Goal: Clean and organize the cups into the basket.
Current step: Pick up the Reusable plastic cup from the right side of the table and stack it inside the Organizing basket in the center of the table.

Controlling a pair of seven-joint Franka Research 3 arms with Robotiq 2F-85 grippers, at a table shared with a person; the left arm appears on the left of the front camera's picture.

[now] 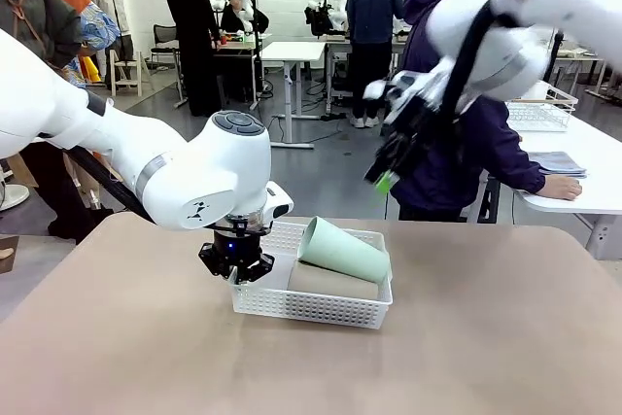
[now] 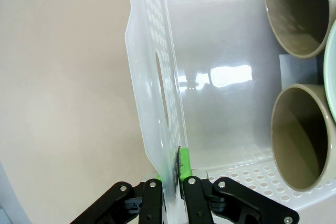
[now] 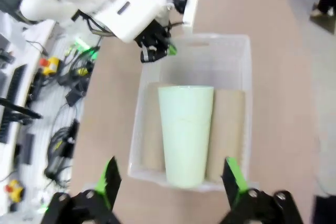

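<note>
The white perforated basket (image 1: pixel 311 310) sits mid-table. A mint cup (image 1: pixel 342 252) lies on its side on top of a tan cup (image 1: pixel 330 284) inside it. My left gripper (image 1: pixel 236 264) is shut on the basket's left end wall; in the left wrist view the fingers (image 2: pixel 182 167) pinch the basket (image 2: pixel 152 93) wall beside its handle cutout, with two tan cups (image 2: pixel 299 11) (image 2: pixel 302 137) open toward the camera. My right gripper (image 1: pixel 387 174) hangs open high above the basket's far side. From above, the right gripper (image 3: pixel 171 179) frames the mint cup (image 3: pixel 186 132) between tan cups (image 3: pixel 149 140) (image 3: pixel 227 129).
A person in a purple top (image 1: pixel 457 143) stands at the far side, one hand (image 1: pixel 562 187) on a neighbouring white table holding a wire basket (image 1: pixel 539 109). The tan tabletop (image 1: pixel 146 337) spreads around the basket on all sides.
</note>
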